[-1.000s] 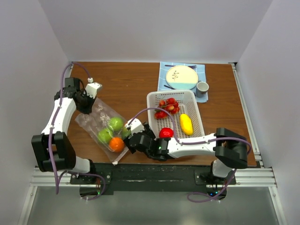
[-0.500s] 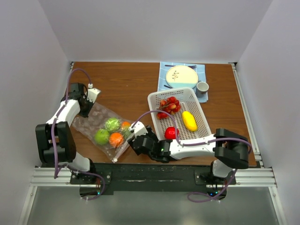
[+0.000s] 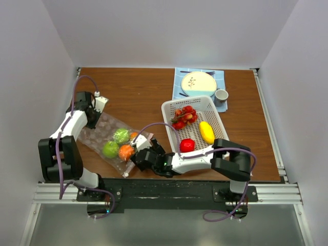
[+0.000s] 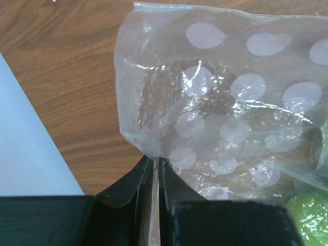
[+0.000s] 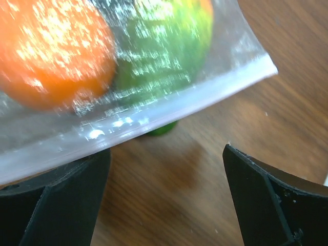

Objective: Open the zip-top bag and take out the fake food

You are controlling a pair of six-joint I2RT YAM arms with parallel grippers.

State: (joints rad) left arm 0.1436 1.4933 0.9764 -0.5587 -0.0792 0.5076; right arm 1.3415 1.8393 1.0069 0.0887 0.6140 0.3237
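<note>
The left gripper [image 4: 155, 163] was closed to a thin slit on a lower corner of the zip-top bag [image 4: 220, 102], a sliver of clear film showing between its dark fingers [image 4: 130, 187]. The fingers' lower parts were cut off by the bottom of the left wrist view. Beyond the pinch the bag spread over the table [image 4: 61, 66], its white dots blurring what lay inside. Only a patch of green fruit [image 4: 307, 218] showed at the lower right edge.

The right gripper [image 5: 164, 154] stood wide open with nothing between its fingers. The bag's zip edge [image 5: 205, 92] ran slantwise just above them, over the left finger. Behind the film an orange [image 5: 46, 51] and a green fruit [image 5: 164, 46] were smeared and out of focus. A small green shape [image 5: 161, 129] under the edge was too unclear to name.

From above, the bag [image 3: 97, 134] lay at the left of the table, both grippers at its ends. The right arm hid part of its right edge. The white basket [image 3: 165, 110] to the right held strawberries [image 3: 183, 116], a lemon [image 3: 206, 132] and a red round fruit [image 3: 187, 145].
</note>
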